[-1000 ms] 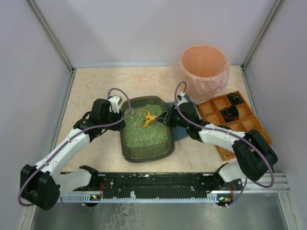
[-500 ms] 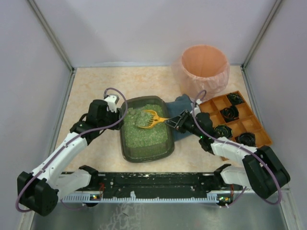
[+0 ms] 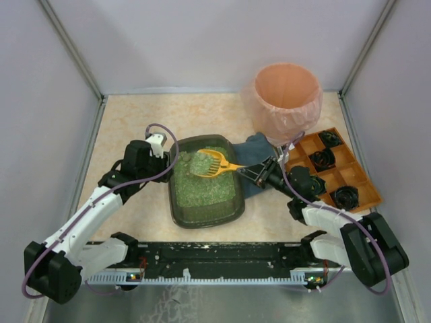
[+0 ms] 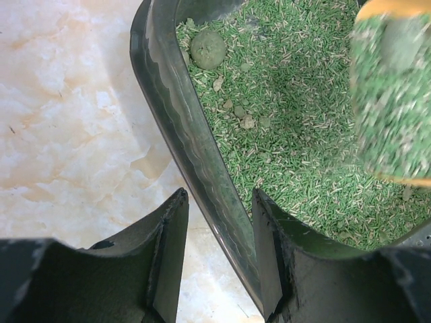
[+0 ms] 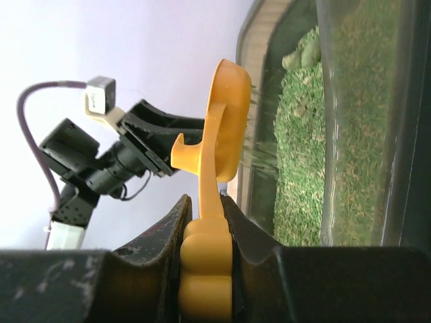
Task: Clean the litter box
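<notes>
The litter box (image 3: 176,202) is a dark tray of green litter in the middle of the table. My left gripper (image 3: 172,156) is at its upper left corner. In the left wrist view that gripper (image 4: 219,195) is part open across the box's rim (image 4: 168,94), one finger outside and one inside. A round clump (image 4: 207,48) lies in the litter nearby. My right gripper (image 3: 250,171) is shut on the handle (image 5: 205,269) of a yellow scoop (image 3: 210,163). The scoop (image 5: 225,128) hangs above the box, loaded with litter, and grains fall from it.
A blue cloth (image 3: 259,145) lies under the box's right side. A round pink-lined bin (image 3: 286,94) stands at the back right. An orange compartmented tray (image 3: 302,149) with black items (image 3: 322,159) sits on the right. Walls close in the table.
My right arm has drawn back to the right and lifted the scoop out of the litter with a load on it. The left gripper has stayed on the rim.
</notes>
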